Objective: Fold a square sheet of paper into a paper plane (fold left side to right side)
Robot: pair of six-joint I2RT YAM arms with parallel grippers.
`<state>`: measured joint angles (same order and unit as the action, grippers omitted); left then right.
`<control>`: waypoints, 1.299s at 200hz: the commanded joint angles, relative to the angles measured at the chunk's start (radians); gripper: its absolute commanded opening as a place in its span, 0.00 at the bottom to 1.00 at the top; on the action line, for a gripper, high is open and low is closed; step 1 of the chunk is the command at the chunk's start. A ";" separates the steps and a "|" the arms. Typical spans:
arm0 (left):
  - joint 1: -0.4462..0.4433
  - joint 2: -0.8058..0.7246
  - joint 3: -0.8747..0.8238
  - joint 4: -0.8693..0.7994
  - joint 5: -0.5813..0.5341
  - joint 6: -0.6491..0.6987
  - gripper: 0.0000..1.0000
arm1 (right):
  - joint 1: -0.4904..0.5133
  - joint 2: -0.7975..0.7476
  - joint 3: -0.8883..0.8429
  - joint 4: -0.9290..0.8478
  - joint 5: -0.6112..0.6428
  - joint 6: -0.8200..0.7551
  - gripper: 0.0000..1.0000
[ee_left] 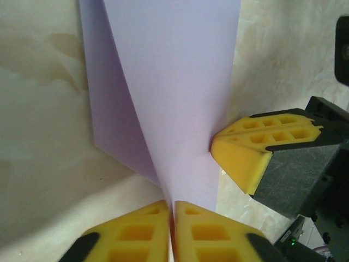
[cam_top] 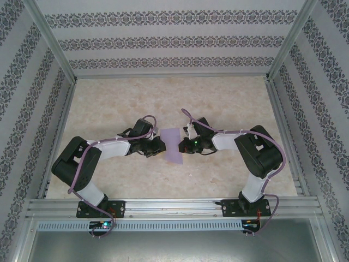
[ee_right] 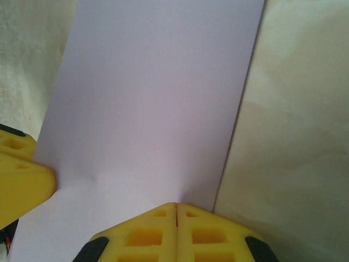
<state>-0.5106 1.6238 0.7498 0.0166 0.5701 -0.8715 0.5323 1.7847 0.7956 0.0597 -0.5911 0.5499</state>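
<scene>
I judge that the fold from left to right is the step in hand. The square sheet of paper lies in the middle of the desk, between the two hands. The left hand is closed. In its wrist view a raised flap of the sheet narrows down exactly into the seam of its fingers, so I take it as pinching the paper. The right hand is closed too, with its tips at the sheet's edge. It seems to press the sheet down, but whether it pinches it I cannot tell.

The next move, in my opinion, asks the left hand to carry the flap across and meet the right edge evenly, while the other hand stops the sheet from sliding.

The left wrist view shows two layers, the flap above a darker one. From above the sheet looks like one flat strip, but there I see both arms facing across it.
</scene>
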 commanded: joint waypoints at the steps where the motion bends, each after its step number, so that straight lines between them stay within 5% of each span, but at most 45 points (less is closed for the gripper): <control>1: -0.002 0.003 -0.016 0.035 0.020 -0.018 0.03 | 0.009 0.015 -0.007 -0.025 0.047 -0.027 0.00; 21: -0.002 -0.005 -0.023 0.046 0.028 -0.045 0.00 | 0.004 -0.020 0.007 -0.027 0.043 -0.056 0.02; 68: -0.003 -0.029 -0.055 0.110 0.048 -0.183 0.00 | 0.028 -0.240 -0.030 -0.019 0.166 -0.216 0.27; 130: -0.002 -0.011 -0.070 0.167 0.085 -0.291 0.00 | 0.302 -0.481 -0.242 0.115 0.560 -0.470 0.44; 185: -0.003 -0.021 -0.069 0.146 0.076 -0.293 0.00 | 0.567 -0.399 -0.288 0.205 0.886 -0.621 0.57; 260: -0.003 -0.026 -0.070 0.126 0.066 -0.281 0.00 | 0.587 -0.232 -0.150 0.207 0.941 -0.654 0.60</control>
<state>-0.5106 1.6165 0.6865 0.1467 0.6361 -1.1534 1.1107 1.5284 0.5968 0.2379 0.3042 -0.0731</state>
